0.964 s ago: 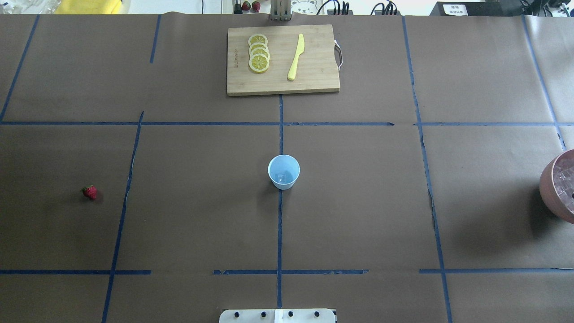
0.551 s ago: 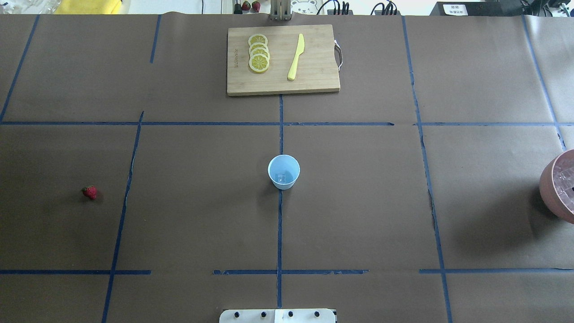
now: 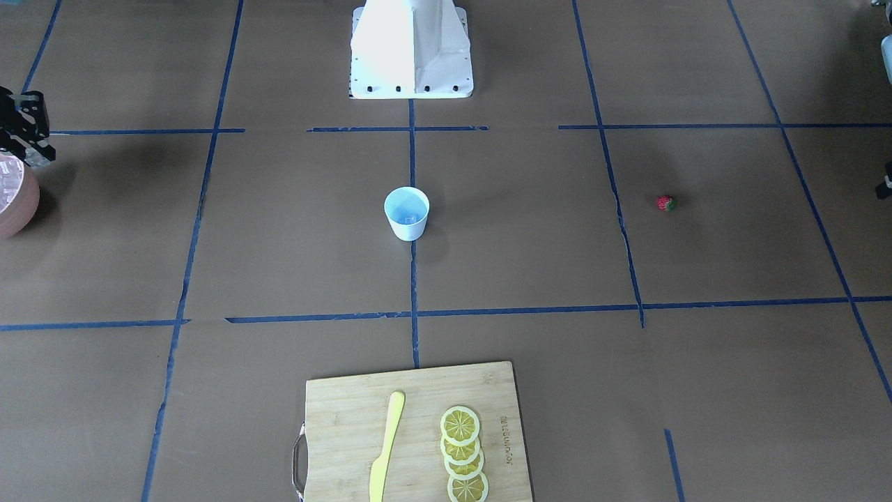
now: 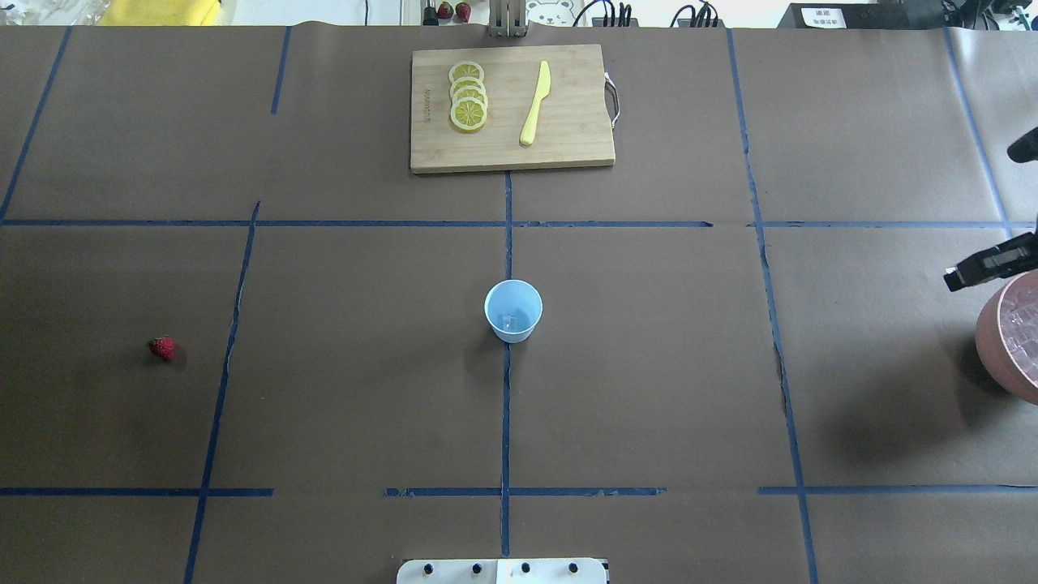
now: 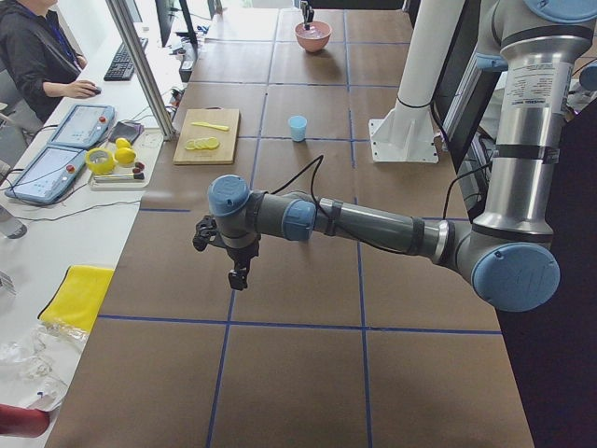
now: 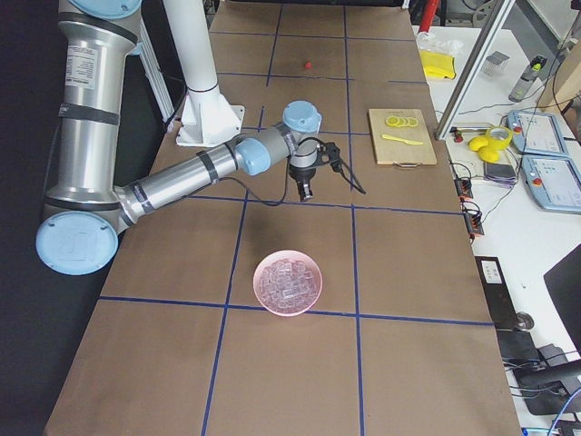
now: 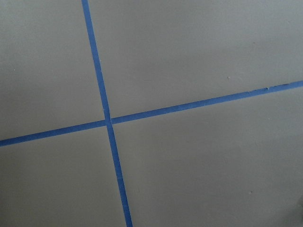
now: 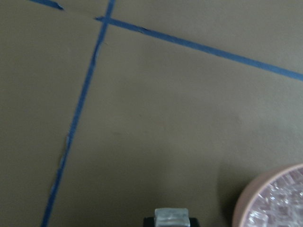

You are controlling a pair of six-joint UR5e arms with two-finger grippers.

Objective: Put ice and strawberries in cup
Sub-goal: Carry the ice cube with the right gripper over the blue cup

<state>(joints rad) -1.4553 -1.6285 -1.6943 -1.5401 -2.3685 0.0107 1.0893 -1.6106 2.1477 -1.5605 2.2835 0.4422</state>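
Clamped in the right gripper: 1 ice cube, clear and whitish, plain at the bottom edge of the wrist view. Raised off the table, pointing down. Just beside and below that gripper, a pink bowl heaped with more ice, upright on the brown cover, clear of the gripper.

Well apart from the right gripper, toward the middle of the table, the cup: upright, pale blue inside, standing on a line of blue tape, with 1 small clear cube at its bottom.

Hanging above bare cover near a crossing of 2 tape lines: the left gripper, shown only from the side. Cannot tell whether clenched or released.

Farther again from the right gripper, past the cup and on the left gripper's half of the table, 1 strawberry, red with a green top, lying alone on the cover and apart from both grippers.

Across the table from the robot base, well away from both grippers, a wooden cutting board with 4 overlapping lemon slices and 1 yellow knife lying side by side, not touching.
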